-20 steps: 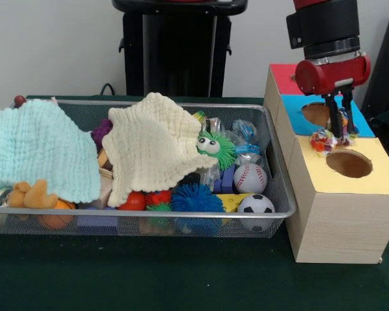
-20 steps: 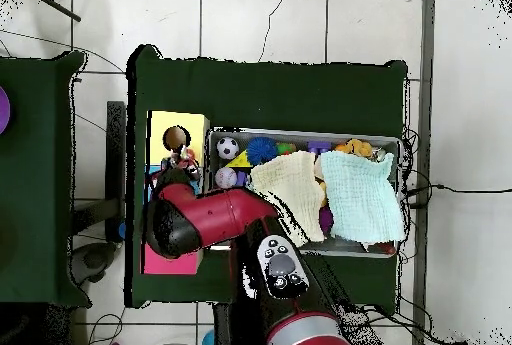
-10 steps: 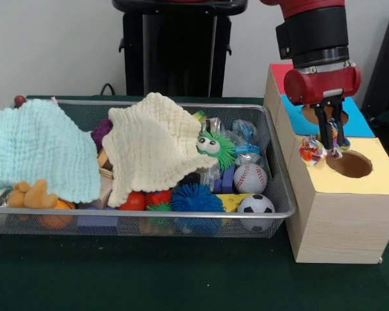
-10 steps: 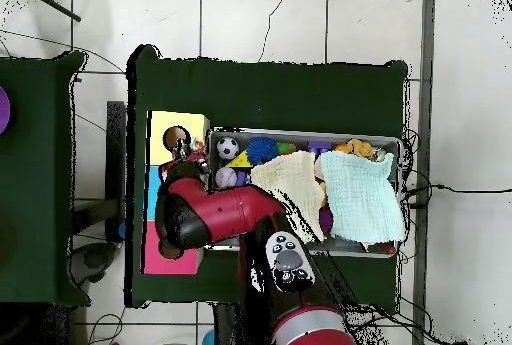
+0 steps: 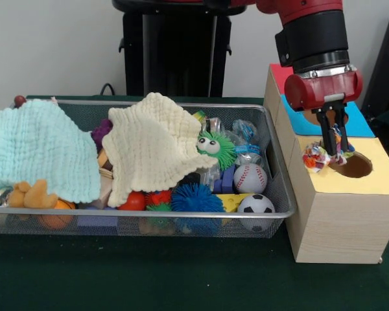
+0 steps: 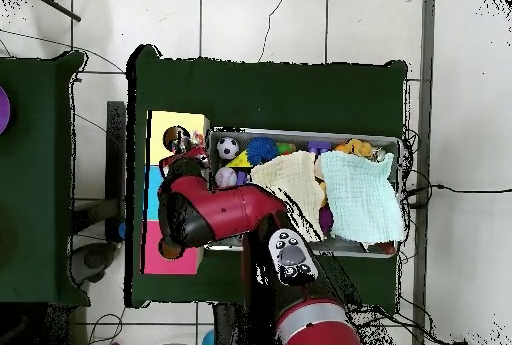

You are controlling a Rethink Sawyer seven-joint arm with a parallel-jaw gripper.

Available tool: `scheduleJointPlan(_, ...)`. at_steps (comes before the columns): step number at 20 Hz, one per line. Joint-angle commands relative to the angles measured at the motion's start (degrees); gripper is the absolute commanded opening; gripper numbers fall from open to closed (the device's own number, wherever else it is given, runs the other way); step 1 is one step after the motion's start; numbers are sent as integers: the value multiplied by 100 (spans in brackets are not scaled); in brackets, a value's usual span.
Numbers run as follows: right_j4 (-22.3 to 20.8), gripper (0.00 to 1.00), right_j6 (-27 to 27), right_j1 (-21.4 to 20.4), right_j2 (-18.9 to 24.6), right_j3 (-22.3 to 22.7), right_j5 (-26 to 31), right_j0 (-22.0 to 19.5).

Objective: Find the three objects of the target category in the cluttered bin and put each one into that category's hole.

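In the front view my gripper (image 5: 332, 148) hangs over the yellow top of the wooden sorting box (image 5: 340, 214), shut on a small multicoloured rope toy (image 5: 318, 157). The toy dangles at the left rim of the yellow hole (image 5: 354, 166), just above the surface. Behind it lie the blue hole (image 5: 329, 114) and the red section (image 5: 282, 74). The wire bin (image 5: 181, 213) to the left holds a baseball (image 5: 250, 178), a soccer ball (image 5: 255, 205), a blue spiky ball (image 5: 194, 197) and a green fuzzy toy with eyes (image 5: 215, 148). In the overhead view the red arm (image 6: 215, 216) hides the gripper beside the yellow hole (image 6: 178, 141).
A cream cloth (image 5: 152, 146) and a mint cloth (image 5: 42, 149) cover most of the bin's contents. An orange plush (image 5: 29, 194) and red balls (image 5: 146, 198) peek out below them. A black stand (image 5: 175, 48) rises behind the bin. Green felt (image 5: 149, 272) covers the table.
The gripper has carried the rope toy forward from the blue-yellow border to the yellow hole's rim. The bin's contents have not moved.
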Motion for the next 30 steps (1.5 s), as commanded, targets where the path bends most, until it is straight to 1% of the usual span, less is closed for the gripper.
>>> scheduleJointPlan(1,-276,0,873,372,371,-157,-254,-251)
scheduleJointPlan(4,-317,0,840,459,466,-151,-216,-337)
scheduleJointPlan(9,-454,0,696,659,1021,-102,134,-730)
scheduleJointPlan(12,-530,0,593,742,1230,-90,269,-857)
scheduleJointPlan(16,-568,0,558,770,1311,-93,299,-911)
scheduleJointPlan(19,-596,0,513,800,1442,-75,424,-1005)
scheduleJointPlan(25,-598,0,254,924,1848,-8,1037,-1304)
scheduleJointPlan(27,-554,0,149,923,1887,6,1283,-1336)
scheduleJointPlan(30,-528,0,93,920,1881,6,1448,-1335)
